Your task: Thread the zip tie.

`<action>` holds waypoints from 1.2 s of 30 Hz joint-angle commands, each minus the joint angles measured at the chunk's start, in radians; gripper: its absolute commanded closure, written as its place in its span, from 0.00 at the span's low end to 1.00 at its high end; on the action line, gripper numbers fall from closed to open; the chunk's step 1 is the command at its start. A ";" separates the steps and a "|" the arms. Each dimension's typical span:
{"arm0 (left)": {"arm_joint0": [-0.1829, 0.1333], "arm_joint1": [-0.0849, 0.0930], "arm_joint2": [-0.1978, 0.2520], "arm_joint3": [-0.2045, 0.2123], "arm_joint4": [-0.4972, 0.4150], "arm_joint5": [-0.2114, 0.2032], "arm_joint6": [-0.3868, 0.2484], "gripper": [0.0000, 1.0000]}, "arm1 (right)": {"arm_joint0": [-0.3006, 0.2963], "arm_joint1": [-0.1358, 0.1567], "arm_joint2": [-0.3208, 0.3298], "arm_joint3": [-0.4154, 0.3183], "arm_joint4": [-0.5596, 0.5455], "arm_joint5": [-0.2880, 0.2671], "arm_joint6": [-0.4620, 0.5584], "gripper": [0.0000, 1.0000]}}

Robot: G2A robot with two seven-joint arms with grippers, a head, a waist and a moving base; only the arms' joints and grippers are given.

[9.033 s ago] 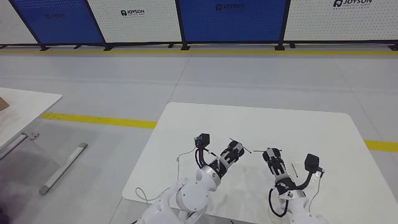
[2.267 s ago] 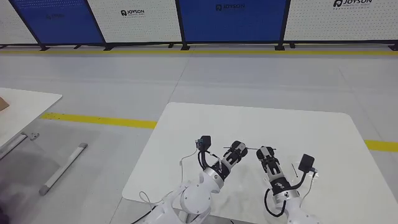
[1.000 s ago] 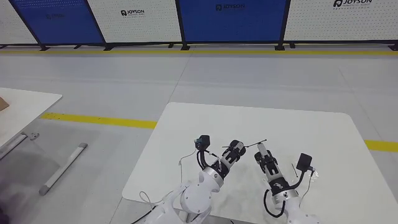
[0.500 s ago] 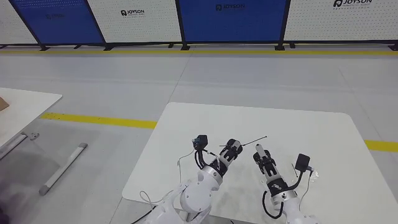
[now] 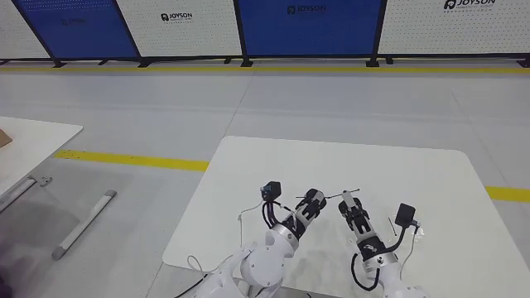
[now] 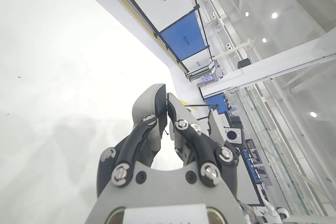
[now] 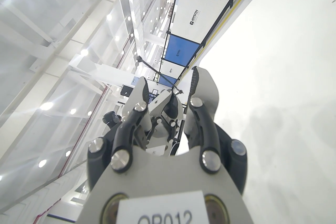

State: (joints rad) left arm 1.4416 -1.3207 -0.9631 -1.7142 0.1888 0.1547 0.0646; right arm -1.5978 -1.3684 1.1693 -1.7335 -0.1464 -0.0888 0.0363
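Observation:
A thin black zip tie (image 5: 344,193) sticks out to the right from my left gripper (image 5: 319,196), above the white table (image 5: 414,165). In the left wrist view my left gripper (image 6: 167,101) is shut on the zip tie (image 6: 199,105), whose small head points away from the fingers. My right gripper (image 5: 346,202) sits just right of the left one, under the tie's free end. In the right wrist view my right gripper (image 7: 169,82) is open with nothing between its fingers. The zip tie (image 7: 157,74) runs slantwise just beyond its fingertips, apart from both.
The table's near and left edges lie close to the arms, and its far and right parts are bare. Grey floor with a yellow line (image 5: 124,161) and blue and white panels (image 5: 306,8) lie beyond. A second table's corner (image 5: 33,141) shows far left.
Since nine seconds ago the two grippers have drawn close together. In the last second the tie's free end swung up and dropped back; the right gripper has barely moved.

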 commanded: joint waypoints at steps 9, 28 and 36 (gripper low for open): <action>0.005 0.000 -0.002 -0.008 0.011 -0.005 -0.017 1.00 | 0.004 -0.001 -0.002 0.001 0.003 0.004 -0.007 0.82; 0.009 -0.001 -0.006 -0.009 0.017 -0.003 -0.032 1.00 | 0.017 -0.004 -0.011 0.005 -0.003 0.023 -0.006 0.79; 0.010 -0.002 -0.007 -0.010 0.018 -0.005 -0.032 1.00 | 0.017 -0.005 -0.011 0.004 -0.005 0.023 -0.009 1.00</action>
State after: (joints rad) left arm 1.4513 -1.3230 -0.9695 -1.7240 0.2069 0.1502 0.0320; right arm -1.5803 -1.3732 1.1579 -1.7292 -0.1508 -0.0658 0.0280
